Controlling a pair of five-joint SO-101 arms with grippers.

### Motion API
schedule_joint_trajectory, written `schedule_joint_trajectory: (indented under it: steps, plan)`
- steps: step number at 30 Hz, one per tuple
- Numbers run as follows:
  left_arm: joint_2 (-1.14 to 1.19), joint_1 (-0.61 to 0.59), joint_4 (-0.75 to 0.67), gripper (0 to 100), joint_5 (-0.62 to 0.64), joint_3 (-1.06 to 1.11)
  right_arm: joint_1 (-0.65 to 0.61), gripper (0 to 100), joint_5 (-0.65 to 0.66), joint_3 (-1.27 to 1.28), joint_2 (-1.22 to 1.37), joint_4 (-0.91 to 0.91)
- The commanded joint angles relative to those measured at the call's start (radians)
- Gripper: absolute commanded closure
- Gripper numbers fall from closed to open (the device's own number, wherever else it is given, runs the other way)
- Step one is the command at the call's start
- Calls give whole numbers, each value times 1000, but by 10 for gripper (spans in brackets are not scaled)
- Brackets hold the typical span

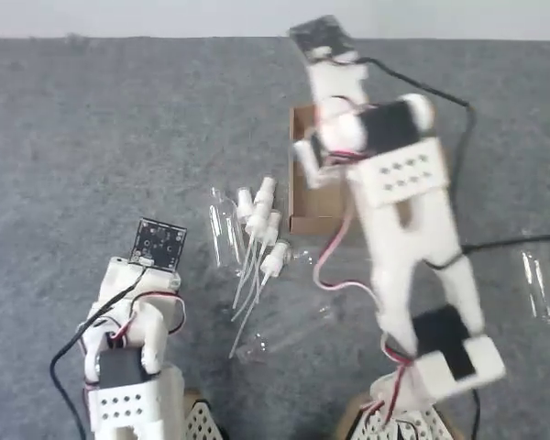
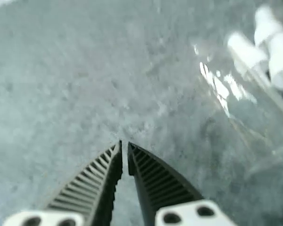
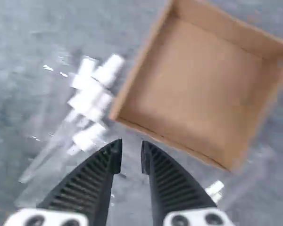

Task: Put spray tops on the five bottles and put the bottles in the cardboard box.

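Several white spray tops point(image 1: 261, 225) with long tubes lie in a cluster on the grey mat, just left of the open cardboard box point(image 1: 307, 197). A clear bottle point(image 1: 222, 234) lies beside them. The right arm point(image 1: 394, 183) hangs high over the box. My right gripper point(image 3: 131, 143) is above the mat near the box point(image 3: 132, 94) and the spray tops point(image 3: 92, 99), open by a narrow gap with nothing in it. The left arm point(image 1: 133, 312) is folded at the front left. Its gripper point(image 2: 124, 147) is shut and empty over bare mat, with spray tops point(image 2: 269, 42) and a clear bottle point(image 2: 226, 89) off to one side.
Another clear bottle point(image 1: 536, 284) lies far right, apart from the rest. A further clear bottle point(image 1: 293, 335) rests on the mat in front of the spray tops. Cables run from the right arm across the table. The box holds nothing.
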Motion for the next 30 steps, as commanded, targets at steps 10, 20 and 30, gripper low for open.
schedule_joint_trajectory:
  steps: [10,20,30]
  plan:
    - [534,210,195,987,49,-651,516,961,445,473,-383,-35]
    - [1185,480,204,927,206,-1058,885,960,709,836,-420,-349]
    - [1567,548,87,852,304,-1219,1038,899,799,1017,-418,-596]
